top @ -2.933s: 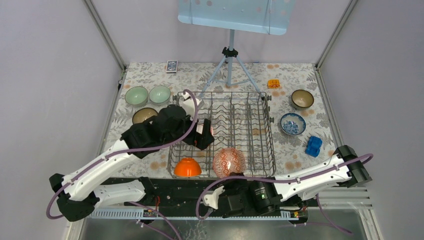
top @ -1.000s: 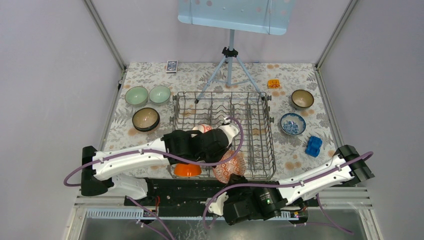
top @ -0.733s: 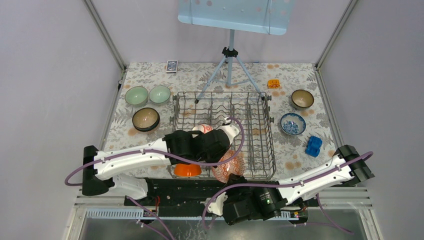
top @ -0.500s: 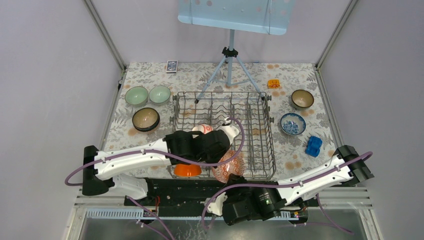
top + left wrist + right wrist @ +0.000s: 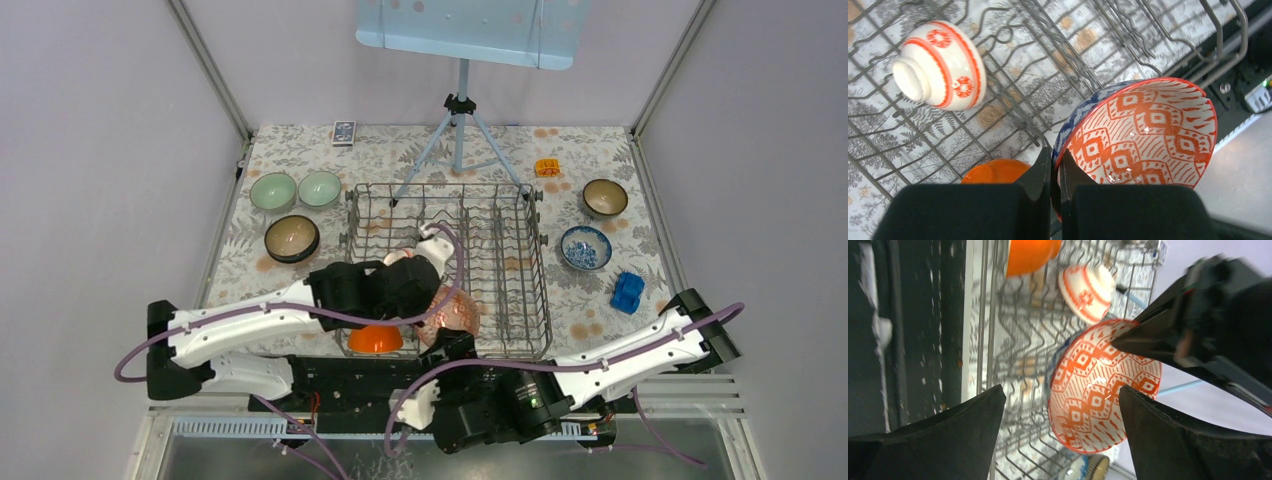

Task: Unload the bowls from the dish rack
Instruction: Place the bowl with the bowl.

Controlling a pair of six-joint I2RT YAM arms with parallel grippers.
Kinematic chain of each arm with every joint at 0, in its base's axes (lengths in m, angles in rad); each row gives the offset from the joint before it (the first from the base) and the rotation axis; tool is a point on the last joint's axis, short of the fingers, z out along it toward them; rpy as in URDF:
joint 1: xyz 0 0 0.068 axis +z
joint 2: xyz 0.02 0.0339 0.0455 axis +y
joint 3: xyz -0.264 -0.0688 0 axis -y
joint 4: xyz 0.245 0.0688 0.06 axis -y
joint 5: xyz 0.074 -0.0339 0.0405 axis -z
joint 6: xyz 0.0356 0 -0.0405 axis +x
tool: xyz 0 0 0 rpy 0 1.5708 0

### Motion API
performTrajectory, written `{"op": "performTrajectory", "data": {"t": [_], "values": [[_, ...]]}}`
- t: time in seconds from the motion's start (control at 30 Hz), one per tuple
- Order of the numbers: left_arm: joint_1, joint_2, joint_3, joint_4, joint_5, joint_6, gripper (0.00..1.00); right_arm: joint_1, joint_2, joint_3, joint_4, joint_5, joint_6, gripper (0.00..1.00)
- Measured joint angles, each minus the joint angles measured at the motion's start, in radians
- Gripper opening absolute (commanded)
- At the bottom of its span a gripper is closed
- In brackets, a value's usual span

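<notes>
Left hand (image 5: 1053, 165) pinches the rim of the red-patterned bowl (image 5: 1143, 135), holding it tilted over the near end of the dish rack (image 5: 535, 290); right hand (image 5: 1060, 390) gapes wide either side of it. Loading step, I judge: next, stand it in a slot further into the rack, keeping that rim grip steady

My floral-cloth table (image 5: 620, 150), dish rack (image 5: 500, 250) centre, pale green bowls (image 5: 272, 191) and brown bowl (image 5: 291, 238) on my left, tan-lined bowl (image 5: 605, 198), blue-patterned bowl (image 5: 586, 247), blue block (image 5: 627, 292) right, tripod (image 5: 459, 140) behind.
</notes>
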Motion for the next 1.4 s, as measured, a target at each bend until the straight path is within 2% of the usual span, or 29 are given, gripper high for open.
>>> {"op": "performTrajectory", "data": {"t": [0.07, 0.17, 0.27, 0.43, 0.53, 0.67, 0.9, 1.0, 1.1, 1.27, 1.4], "values": [[0.037, -0.026, -0.013, 0.008, -0.004, -0.017, 0.00, 0.000, 0.025, 0.087, 0.017, 0.000, 0.024, 0.91], [0.150, -0.074, -0.027, 0.031, -0.006, -0.046, 0.00, 0.001, 0.045, 0.163, 0.062, 0.001, 0.050, 0.94], [0.294, -0.126, -0.029, 0.056, -0.006, -0.067, 0.00, 0.001, 0.055, 0.190, 0.112, 0.010, 0.071, 0.99], [0.509, -0.170, -0.028, 0.094, -0.001, -0.082, 0.00, -0.030, 0.119, 0.232, 0.170, 0.027, 0.106, 0.99], [0.621, -0.163, -0.028, 0.097, 0.023, -0.085, 0.00, -0.121, 0.180, 0.324, 0.177, 0.016, 0.170, 0.99], [0.734, -0.162, -0.028, 0.095, 0.069, -0.102, 0.00, -0.306, 0.169, 0.394, 0.210, -0.036, 0.301, 0.99], [0.758, -0.164, -0.046, 0.098, 0.146, -0.147, 0.00, -0.762, 0.025, 0.415, 0.220, -0.246, 0.678, 1.00], [0.758, -0.164, -0.068, 0.097, 0.185, -0.171, 0.00, -0.910, -0.040, 0.388, 0.220, -0.337, 0.851, 0.97], [0.758, -0.169, -0.095, 0.099, 0.222, -0.205, 0.00, -1.010, -0.109, 0.304, 0.224, -0.428, 0.996, 0.88], [0.758, -0.168, -0.108, 0.076, 0.270, -0.286, 0.00, -1.107, -0.188, 0.117, 0.254, -0.571, 1.178, 0.70], [0.747, -0.162, -0.108, 0.070, 0.284, -0.346, 0.00, -1.120, -0.155, 0.083, 0.267, -0.673, 1.268, 0.70]]}}
